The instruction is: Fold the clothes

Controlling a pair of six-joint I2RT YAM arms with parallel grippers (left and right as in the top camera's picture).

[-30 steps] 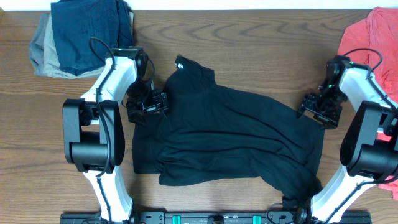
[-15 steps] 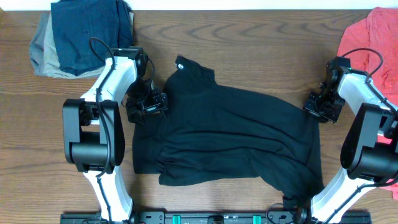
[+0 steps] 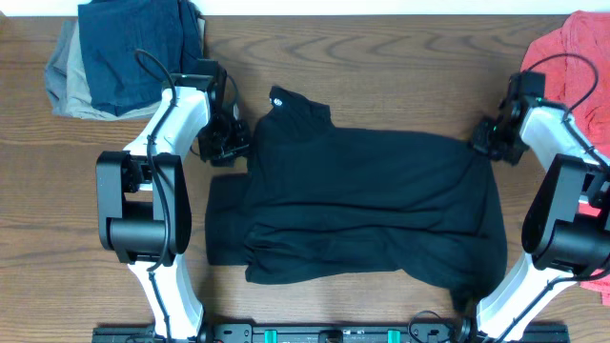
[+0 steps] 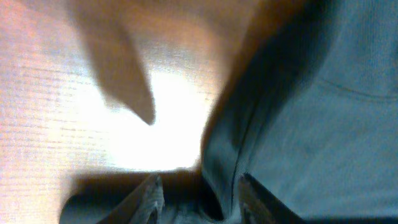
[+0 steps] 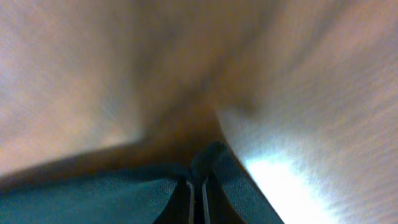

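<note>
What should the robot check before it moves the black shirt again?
1. Right tool pinching the shirt edge: ok, shut on the fabric.
2. Left tool gripping: cannot tell. A fold sits between its fingers, but a gap shows.
3. Top edge fairly straight between the tools: not ok, a piece sticks up near the left tool.
4. Shirt lying flat: not ok, the lower half is rumpled.
5. Blue pile and red cloth apart from the shirt: ok.
</note>
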